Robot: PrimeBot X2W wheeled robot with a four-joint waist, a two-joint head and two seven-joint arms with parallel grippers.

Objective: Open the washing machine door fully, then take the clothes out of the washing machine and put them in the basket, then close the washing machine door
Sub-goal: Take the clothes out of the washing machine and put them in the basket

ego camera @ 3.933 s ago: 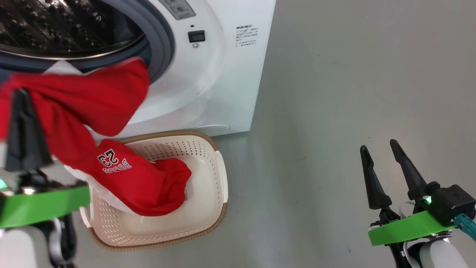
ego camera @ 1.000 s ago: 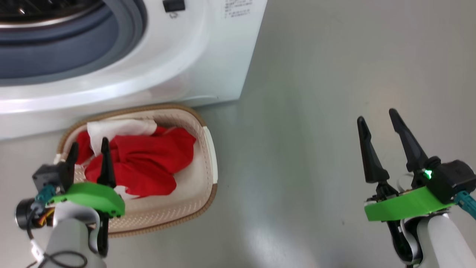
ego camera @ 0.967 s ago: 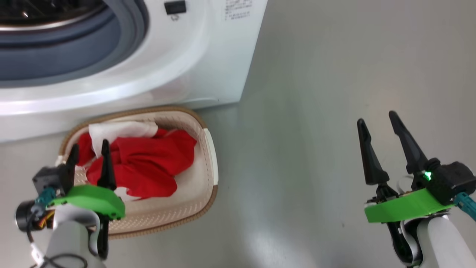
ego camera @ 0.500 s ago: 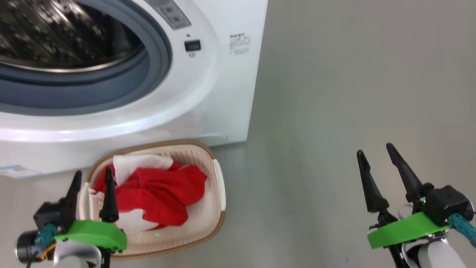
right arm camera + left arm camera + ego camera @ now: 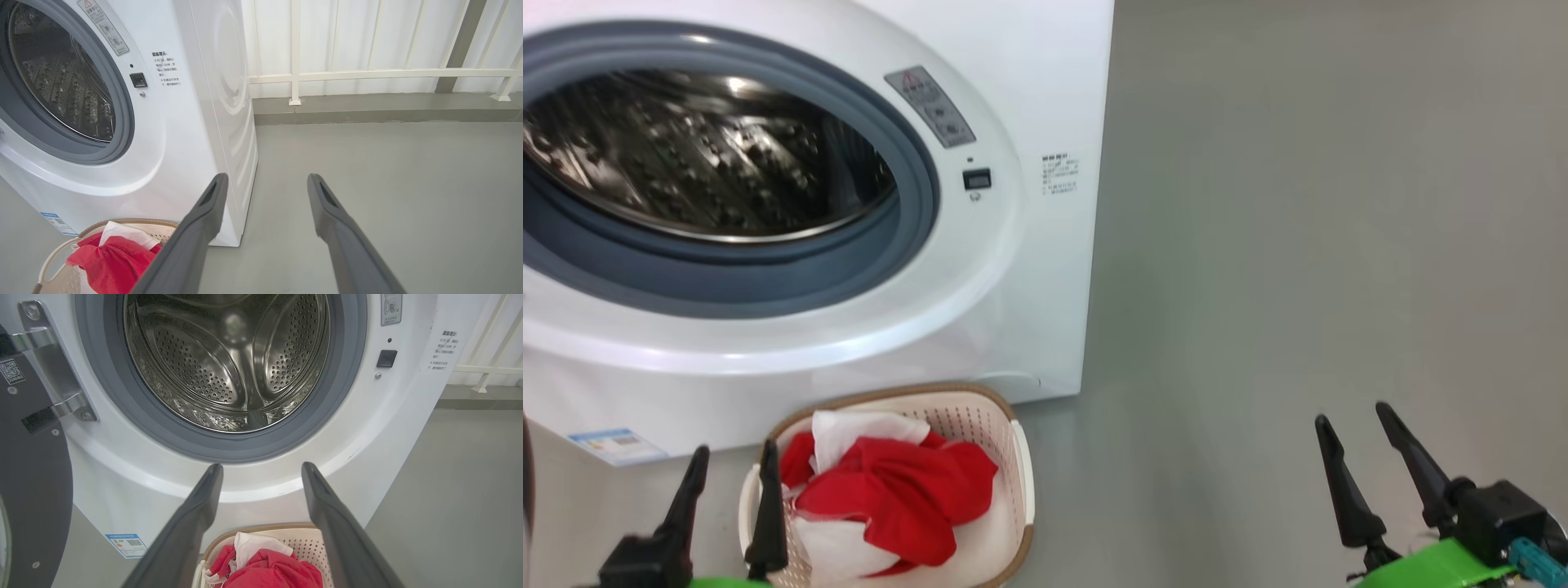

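Now: clothes point(image 5: 898, 498) lie heaped in the basket point(image 5: 1023, 490), on the floor just before the washing machine point(image 5: 1045, 269). Drum point(image 5: 233, 363) shows bare steel. Left gripper point(image 5: 735, 447) and right gripper point(image 5: 1352, 413) hang spread, holding nothing. Washing machine door point(image 5: 32, 477) stands swung wide at the machine's hinge point(image 5: 53, 367) side, upright, round, no long axis. Judged rigid, glossy, slippery: push the rim farthest from the hinge.

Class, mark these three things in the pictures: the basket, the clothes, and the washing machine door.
the basket point(image 5: 1025, 482), head view, on its right rim.
the clothes point(image 5: 898, 498), head view, on the red fabric mid-heap.
the washing machine door point(image 5: 36, 477), left wrist view, on its dark inner face.
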